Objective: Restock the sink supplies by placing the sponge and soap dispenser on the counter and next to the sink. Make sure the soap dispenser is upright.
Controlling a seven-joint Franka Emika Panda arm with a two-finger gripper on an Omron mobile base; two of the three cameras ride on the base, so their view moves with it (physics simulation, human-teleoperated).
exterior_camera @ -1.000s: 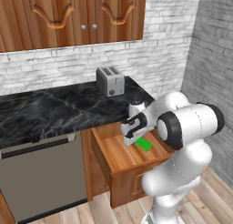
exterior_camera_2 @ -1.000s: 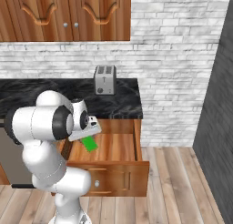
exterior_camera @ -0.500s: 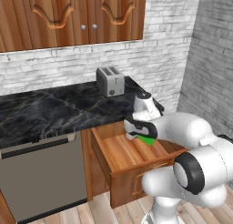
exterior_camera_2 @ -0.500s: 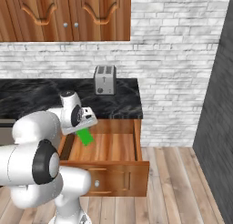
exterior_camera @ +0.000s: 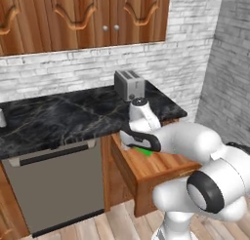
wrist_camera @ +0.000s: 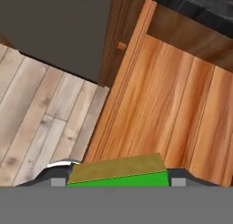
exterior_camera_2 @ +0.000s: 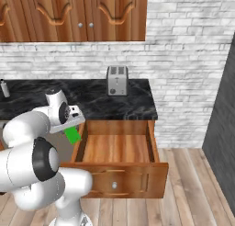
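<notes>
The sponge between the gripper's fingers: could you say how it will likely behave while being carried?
The sponge looks flat and small, so probably light. Its two-layer pad probably squashes slightly. Gripped across its width by the gripper, it seems unlikely to slip.

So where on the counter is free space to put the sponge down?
The counter is bare from the toaster leftward, over the dishwasher. The right end is tighter: the toaster stands there. The gripper holds the sponge beside the open drawer.
</notes>
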